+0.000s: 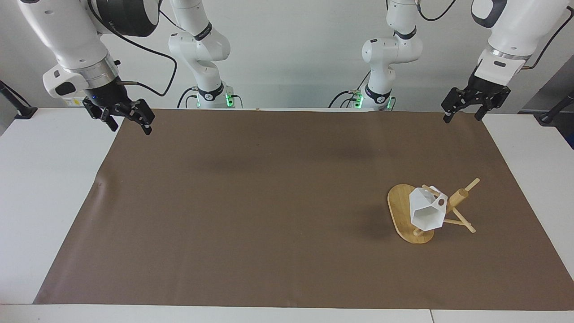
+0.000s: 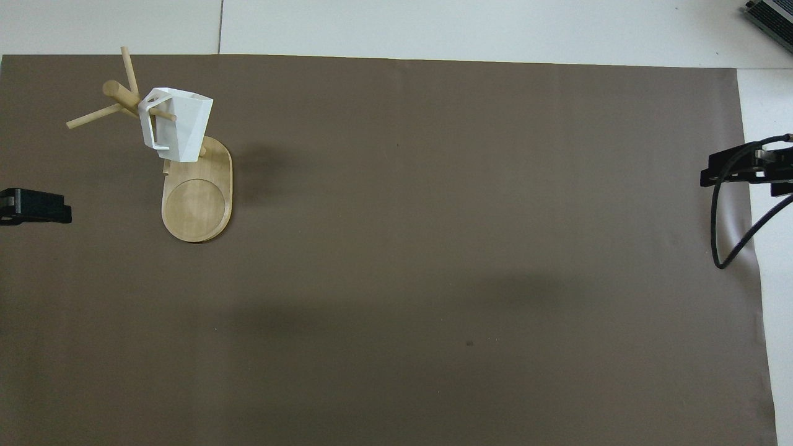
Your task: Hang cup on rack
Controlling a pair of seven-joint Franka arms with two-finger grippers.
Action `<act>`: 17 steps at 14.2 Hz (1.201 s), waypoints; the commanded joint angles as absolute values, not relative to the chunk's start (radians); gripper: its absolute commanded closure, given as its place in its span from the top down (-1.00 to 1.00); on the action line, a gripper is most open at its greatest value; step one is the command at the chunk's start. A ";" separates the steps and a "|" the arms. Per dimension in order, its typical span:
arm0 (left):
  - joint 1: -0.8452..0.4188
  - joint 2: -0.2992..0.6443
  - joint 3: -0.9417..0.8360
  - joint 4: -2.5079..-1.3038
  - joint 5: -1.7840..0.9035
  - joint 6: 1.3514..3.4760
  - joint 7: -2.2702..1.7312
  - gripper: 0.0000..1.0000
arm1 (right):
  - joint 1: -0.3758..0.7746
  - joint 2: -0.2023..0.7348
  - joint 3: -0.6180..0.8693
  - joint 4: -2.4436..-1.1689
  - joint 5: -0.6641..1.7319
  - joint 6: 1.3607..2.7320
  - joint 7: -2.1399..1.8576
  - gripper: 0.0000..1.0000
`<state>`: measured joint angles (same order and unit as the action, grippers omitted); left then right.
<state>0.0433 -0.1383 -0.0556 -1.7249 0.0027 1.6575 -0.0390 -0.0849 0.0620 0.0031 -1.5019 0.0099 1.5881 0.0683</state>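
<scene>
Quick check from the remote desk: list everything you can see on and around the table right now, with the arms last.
cup: one, white, faceted, hanging by its handle on a peg of the rack.
rack: one, light wood, standing on the mat toward the left arm's end.
mat: one, brown, covering most of the table.
table: one, white.
left gripper: black, open, raised over the mat's corner by the left arm's base.
right gripper: black, open, waiting over the mat's corner at the right arm's end.
</scene>
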 commanded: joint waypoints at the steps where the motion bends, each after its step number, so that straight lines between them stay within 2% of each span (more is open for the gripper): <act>1: 0.006 -0.089 -0.043 -1.661 0.063 1.624 -0.018 1.00 | -0.092 0.058 0.005 -1.505 0.011 1.574 0.048 1.00; 3: -0.047 -0.075 0.009 -1.646 0.067 1.617 -0.015 1.00 | -0.092 0.058 0.006 -1.505 0.011 1.575 0.048 1.00; 10: -0.052 -0.110 0.003 -1.681 0.037 1.566 -0.014 1.00 | -0.092 0.058 0.006 -1.505 0.011 1.574 0.048 1.00; 15: -0.040 -0.098 -0.005 -1.573 -0.060 1.497 -0.015 1.00 | -0.092 0.058 0.006 -1.505 0.011 1.574 0.048 1.00; 17: -0.040 -0.097 -0.011 -1.574 -0.028 1.502 -0.011 1.00 | -0.092 0.058 0.006 -1.505 0.011 1.574 0.048 1.00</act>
